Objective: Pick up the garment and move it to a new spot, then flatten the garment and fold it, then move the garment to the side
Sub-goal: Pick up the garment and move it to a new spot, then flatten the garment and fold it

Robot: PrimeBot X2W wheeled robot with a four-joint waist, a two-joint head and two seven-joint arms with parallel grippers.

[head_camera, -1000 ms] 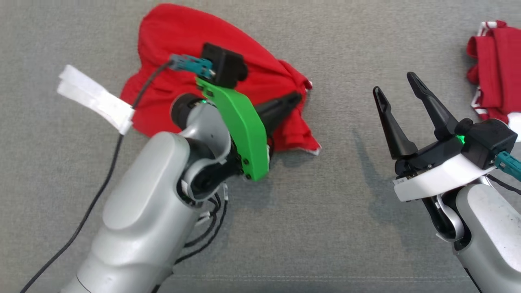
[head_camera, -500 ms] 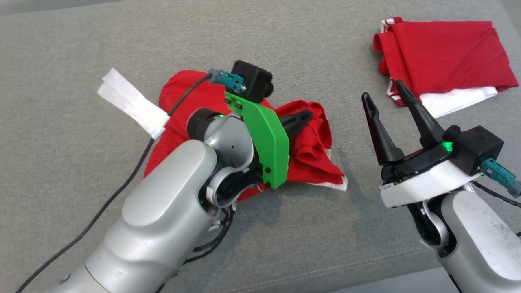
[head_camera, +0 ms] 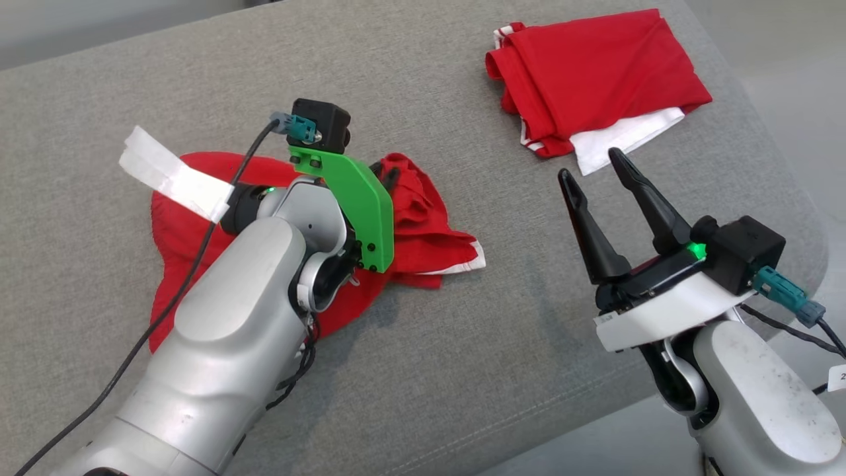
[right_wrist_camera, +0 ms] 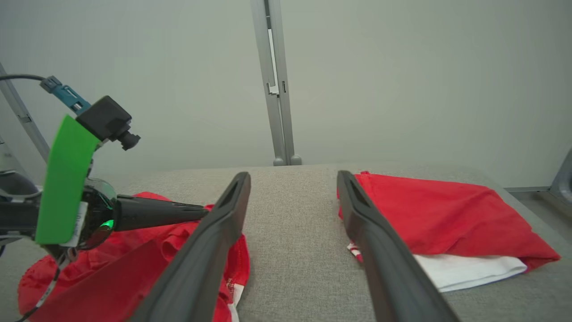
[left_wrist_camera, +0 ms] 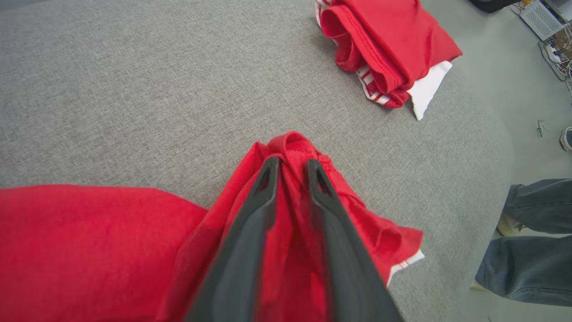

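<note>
red garment [head_camera: 429, 225]: lying crumpled on grey cushion [head_camera: 429, 92], left-centre.
L gripper [left_wrist_camera: 290, 164]: fingers opening, letting go of a raised fold of red garment.
R gripper [head_camera: 588, 165]: hovering w/ fingers spread apart, near folded red-white garment [head_camera: 595, 73].

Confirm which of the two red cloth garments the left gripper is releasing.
The crumpled red garment with white trim, on the robot's left, being released by the left gripper. The folded red-and-white garment lies apart, untouched, beyond the open right gripper.
</note>
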